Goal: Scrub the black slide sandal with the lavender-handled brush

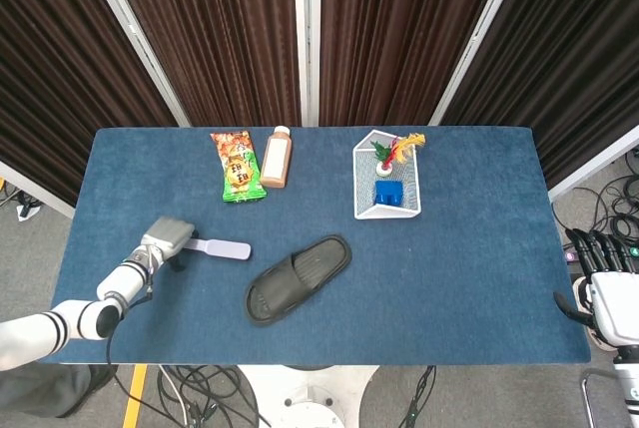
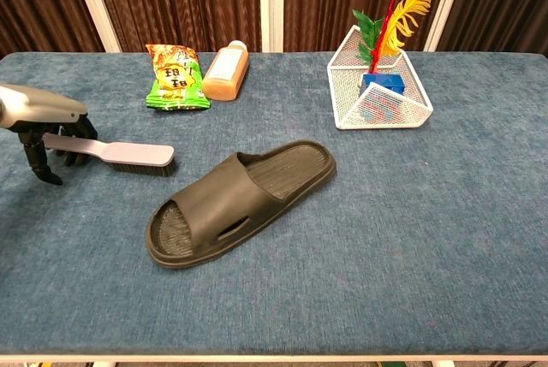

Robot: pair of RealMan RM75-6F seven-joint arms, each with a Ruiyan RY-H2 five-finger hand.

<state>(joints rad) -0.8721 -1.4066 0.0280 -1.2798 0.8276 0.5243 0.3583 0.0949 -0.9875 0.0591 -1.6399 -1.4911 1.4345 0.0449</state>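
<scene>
Sandal at frame centre is unscrubbed; my left hand straddles the brush handle at left, seemingly not clamped yet. My right hand idles open, lower right.

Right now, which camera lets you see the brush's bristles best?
The chest view. It looks at the lavender-handled brush from the side, so the dark bristles show under its head, with the left hand at the handle end. The head view looks straight down, so the brush shows only its pale back.
</scene>
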